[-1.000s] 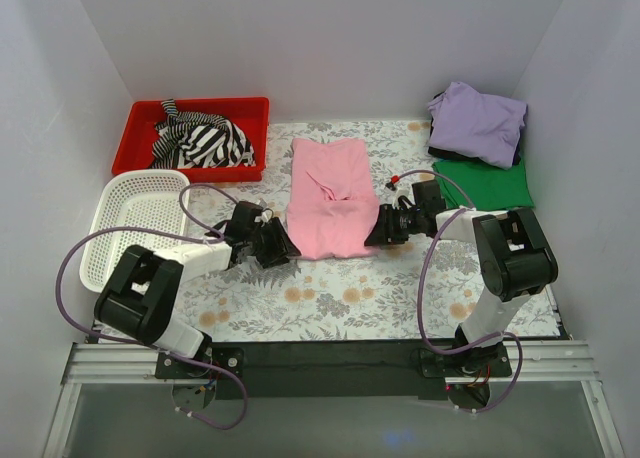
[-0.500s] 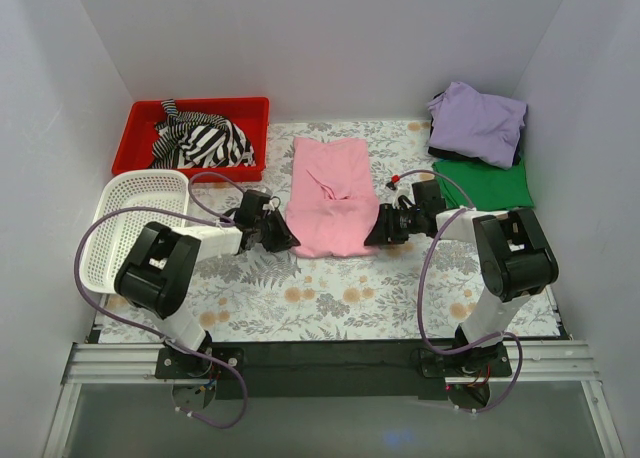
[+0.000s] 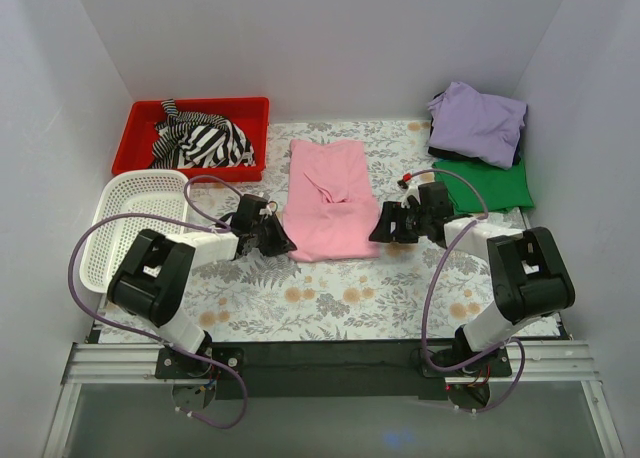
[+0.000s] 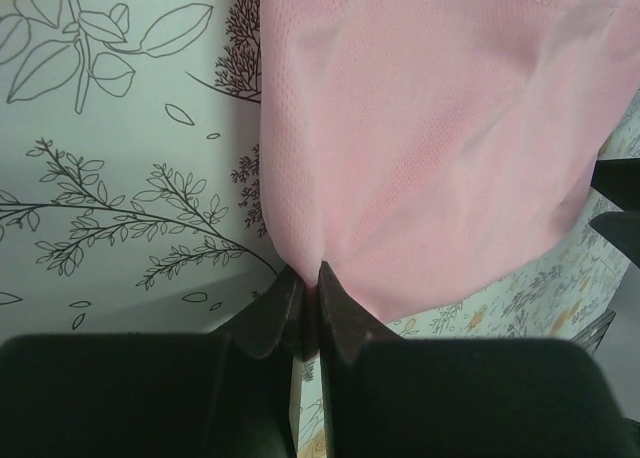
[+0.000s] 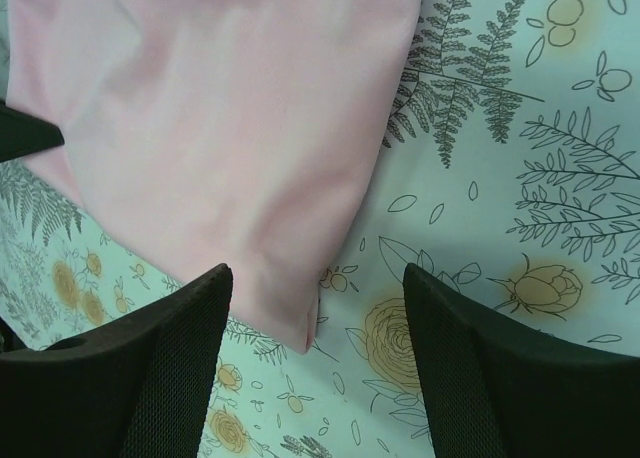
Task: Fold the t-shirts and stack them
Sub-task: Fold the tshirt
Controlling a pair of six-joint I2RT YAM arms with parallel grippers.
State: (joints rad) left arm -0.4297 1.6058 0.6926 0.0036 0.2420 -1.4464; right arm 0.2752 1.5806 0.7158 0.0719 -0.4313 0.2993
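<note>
A light pink t-shirt [image 3: 328,198] lies folded lengthwise in the middle of the floral table. My left gripper [image 3: 283,244] is shut on its near left corner; in the left wrist view the pink cloth [image 4: 430,148] is pinched between the closed fingers [image 4: 268,313]. My right gripper [image 3: 380,232] is open beside the near right corner; in the right wrist view the pink corner [image 5: 300,318] lies on the table between the spread fingers [image 5: 170,348], untouched. A lavender t-shirt [image 3: 478,121] lies on a green t-shirt [image 3: 485,183] at the back right.
A red tray [image 3: 145,118] with striped black-and-white cloth [image 3: 203,142] stands at the back left. A white basket [image 3: 130,218] stands at the left, just behind my left arm. White walls close in the table on three sides.
My left gripper moved in to the shirt's near left corner and closed on it. My right gripper backed off slightly to the right of the near right corner and stands open.
</note>
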